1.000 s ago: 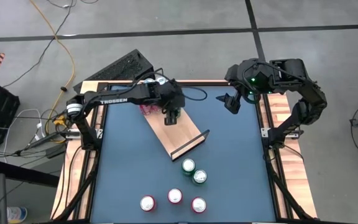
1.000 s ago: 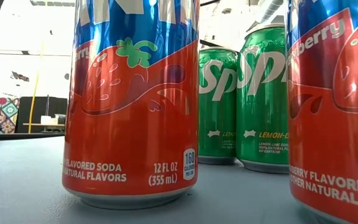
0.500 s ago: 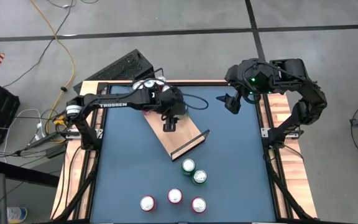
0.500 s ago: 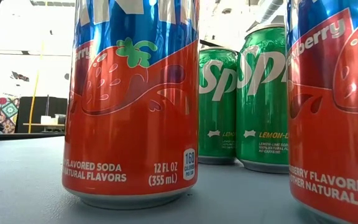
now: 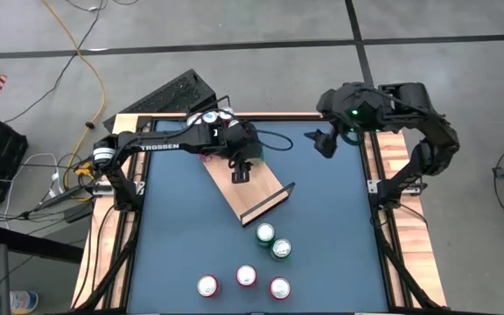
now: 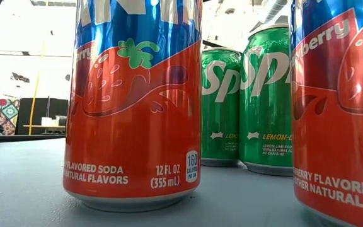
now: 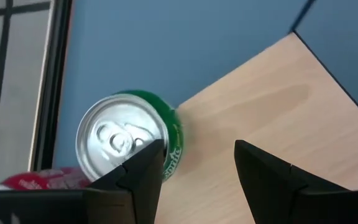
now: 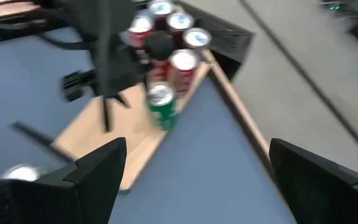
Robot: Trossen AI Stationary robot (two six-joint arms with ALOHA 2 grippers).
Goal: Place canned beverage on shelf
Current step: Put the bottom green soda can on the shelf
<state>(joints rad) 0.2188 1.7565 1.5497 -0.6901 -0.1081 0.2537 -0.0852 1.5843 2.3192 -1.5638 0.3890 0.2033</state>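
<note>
With a green can [image 7: 132,134] standing on the shelf [image 5: 256,185], the left gripper [image 7: 197,171] hovers beside it, jaws part-open and empty; next, fetching a near can [image 5: 264,233], while the wide-open, empty right gripper [image 5: 322,143] waits far right.

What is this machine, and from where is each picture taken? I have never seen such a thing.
It is a robot with two dark arms at a blue table, each ending in a two-finger pincer. One camera looks down from above, one sits low on the table among the cans, and one rides on each wrist. The left pincer hovers open and empty over the shelf, beside a green can standing on its end. The right pincer waits open at the far right. Five cans stand at the near side.
</note>
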